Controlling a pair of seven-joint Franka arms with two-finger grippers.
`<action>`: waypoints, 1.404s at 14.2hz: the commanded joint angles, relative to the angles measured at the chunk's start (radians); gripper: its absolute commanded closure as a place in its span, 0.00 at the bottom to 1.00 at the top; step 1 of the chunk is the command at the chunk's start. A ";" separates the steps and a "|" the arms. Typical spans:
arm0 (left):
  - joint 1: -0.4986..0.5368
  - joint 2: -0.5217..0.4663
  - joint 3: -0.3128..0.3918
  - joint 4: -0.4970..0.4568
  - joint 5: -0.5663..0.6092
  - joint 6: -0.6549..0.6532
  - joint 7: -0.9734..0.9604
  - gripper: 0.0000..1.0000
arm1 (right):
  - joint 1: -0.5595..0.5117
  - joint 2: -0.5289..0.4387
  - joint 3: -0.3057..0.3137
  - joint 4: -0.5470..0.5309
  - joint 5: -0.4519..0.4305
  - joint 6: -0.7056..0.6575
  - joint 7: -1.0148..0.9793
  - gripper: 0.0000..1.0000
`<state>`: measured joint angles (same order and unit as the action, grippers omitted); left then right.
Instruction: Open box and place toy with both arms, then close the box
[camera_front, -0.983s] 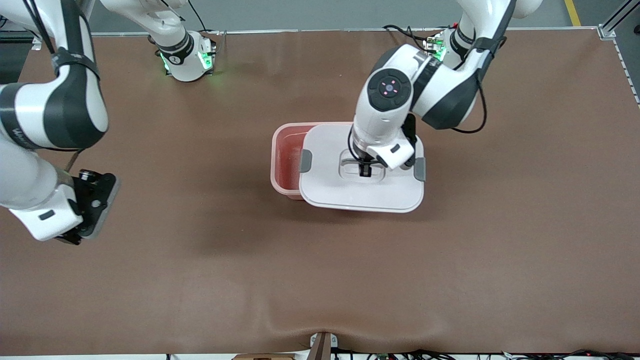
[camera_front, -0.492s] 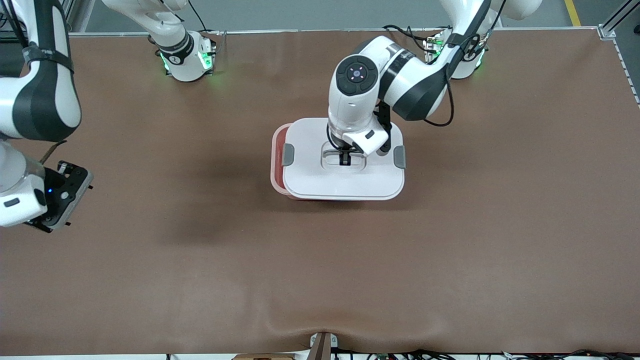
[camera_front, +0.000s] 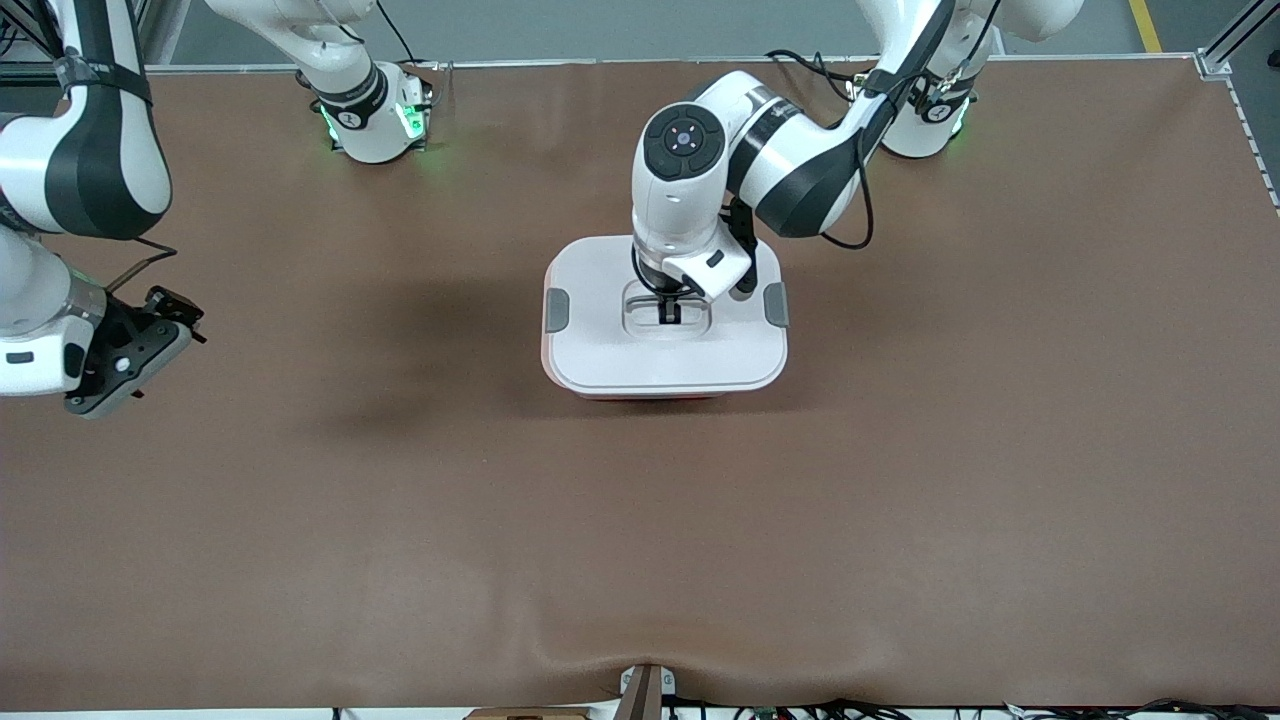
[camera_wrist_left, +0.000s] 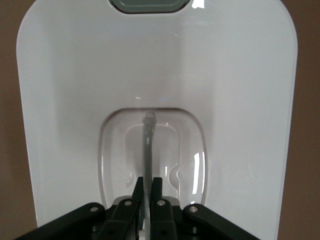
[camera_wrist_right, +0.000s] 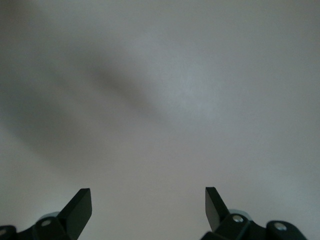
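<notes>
White lid (camera_front: 610, 350) held just above box (camera_front: 660, 392), left pincer (camera_front: 669, 312) clamped on grey handle (camera_wrist_left: 148, 145) to seat it. Right pincer (camera_front: 120, 365) spread wide, still moving at 9 o'clock off bench (camera_front: 900, 500) centre, clear of closing.

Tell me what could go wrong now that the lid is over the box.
The left gripper is shut on the thin grey handle of the lid; releasing early could leave the lid unseated. Both clasps look unlatched, so it may lift once down. The right gripper, open, is still moving at the side.
</notes>
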<state>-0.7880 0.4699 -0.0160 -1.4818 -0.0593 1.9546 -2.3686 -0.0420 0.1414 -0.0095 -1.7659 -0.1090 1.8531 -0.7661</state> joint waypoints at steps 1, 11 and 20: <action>-0.026 0.007 0.005 -0.023 0.021 0.056 -0.060 1.00 | -0.016 -0.017 0.025 0.012 0.044 -0.066 0.200 0.00; -0.046 -0.004 0.005 -0.089 0.021 0.119 -0.129 1.00 | -0.024 0.041 0.019 0.237 0.115 -0.396 0.291 0.00; -0.054 -0.014 0.005 -0.133 0.023 0.164 -0.130 1.00 | -0.015 -0.046 0.026 0.174 0.131 -0.310 0.433 0.00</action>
<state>-0.8301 0.4909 -0.0160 -1.5759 -0.0593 2.0996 -2.4757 -0.0551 0.1297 0.0123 -1.5633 0.0000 1.5413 -0.3889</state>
